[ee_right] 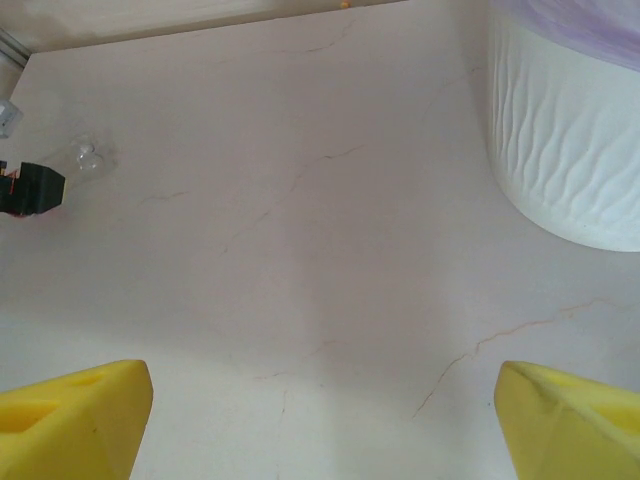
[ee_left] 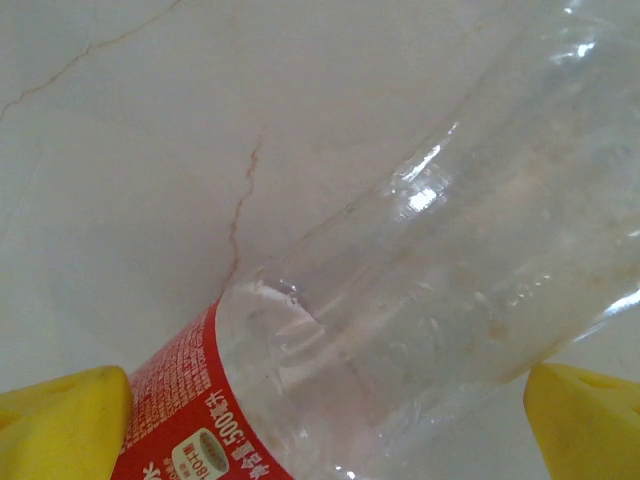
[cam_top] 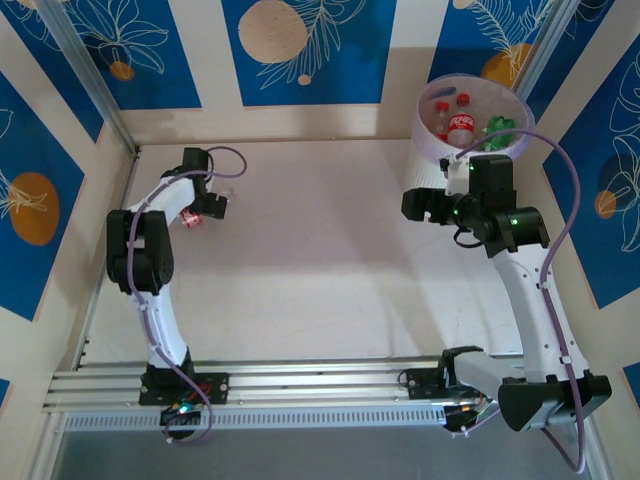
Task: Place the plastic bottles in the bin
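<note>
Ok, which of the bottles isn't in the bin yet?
The clear, red-labelled bottle lying on the table within the open left pincer; the other bottles sit inside the bin.

The white round plastic bin (cam_top: 425, 140) stood at two o'clock on the pale stone-patterned table (cam_top: 320, 260), with small plastic bottles (cam_top: 461, 126) inside it. One clear plastic bottle (ee_left: 420, 290) lay at ten o'clock, between the fingers of the left gripper (cam_top: 212, 205). The right gripper (cam_top: 410, 205) was at the bin's seven o'clock.
</note>
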Available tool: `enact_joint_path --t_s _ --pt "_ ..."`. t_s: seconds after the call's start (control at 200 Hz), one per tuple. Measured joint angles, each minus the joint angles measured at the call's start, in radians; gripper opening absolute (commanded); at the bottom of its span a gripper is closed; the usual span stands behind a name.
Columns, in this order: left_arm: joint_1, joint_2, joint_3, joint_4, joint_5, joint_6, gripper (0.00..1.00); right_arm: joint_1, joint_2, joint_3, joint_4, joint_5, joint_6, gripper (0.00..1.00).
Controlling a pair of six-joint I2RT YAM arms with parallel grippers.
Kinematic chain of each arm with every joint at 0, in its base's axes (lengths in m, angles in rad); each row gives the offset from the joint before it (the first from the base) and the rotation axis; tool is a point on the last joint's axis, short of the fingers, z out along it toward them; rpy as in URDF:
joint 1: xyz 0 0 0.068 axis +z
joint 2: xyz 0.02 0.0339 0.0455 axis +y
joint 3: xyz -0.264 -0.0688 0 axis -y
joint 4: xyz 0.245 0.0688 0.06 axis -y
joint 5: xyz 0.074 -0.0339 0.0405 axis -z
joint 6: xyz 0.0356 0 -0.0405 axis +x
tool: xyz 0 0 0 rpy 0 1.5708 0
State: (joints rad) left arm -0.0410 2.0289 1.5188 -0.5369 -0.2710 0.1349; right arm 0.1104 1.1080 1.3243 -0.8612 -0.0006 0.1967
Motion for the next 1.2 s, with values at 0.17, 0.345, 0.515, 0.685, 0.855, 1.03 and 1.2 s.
enact_joint_path --t_s 0.17,0.345,0.515,0.685,0.855,1.03,1.2 --pt "0.0 0.053 0.062 -0.021 0.0 -0.002 0.92 0.0 0.002 -0.014 0.0 0.0 0.0 0.88" --pt "0.0 0.105 0.131 -0.073 0.001 -0.034 0.77 0.001 0.001 -0.014 0.0 0.0 0.0 0.88" --pt "0.001 0.121 0.161 -0.096 0.015 -0.069 0.6 0.002 0.001 -0.018 0.0 0.0 0.0 0.88" --pt "0.002 0.121 0.161 -0.1 0.024 -0.101 0.57 0.006 0.001 -0.025 -0.001 -0.001 0.0 0.88" --pt "0.002 0.129 0.182 -0.127 0.032 -0.114 0.99 0.013 0.002 -0.025 -0.001 -0.004 0.0 0.88" --pt "0.002 0.156 0.193 -0.133 0.038 -0.129 1.0 0.02 0.002 -0.025 -0.001 -0.004 0.0 0.88" --pt "0.002 0.187 0.22 -0.13 0.062 -0.13 1.0 0.031 0.003 -0.025 -0.008 -0.003 0.0 0.88"
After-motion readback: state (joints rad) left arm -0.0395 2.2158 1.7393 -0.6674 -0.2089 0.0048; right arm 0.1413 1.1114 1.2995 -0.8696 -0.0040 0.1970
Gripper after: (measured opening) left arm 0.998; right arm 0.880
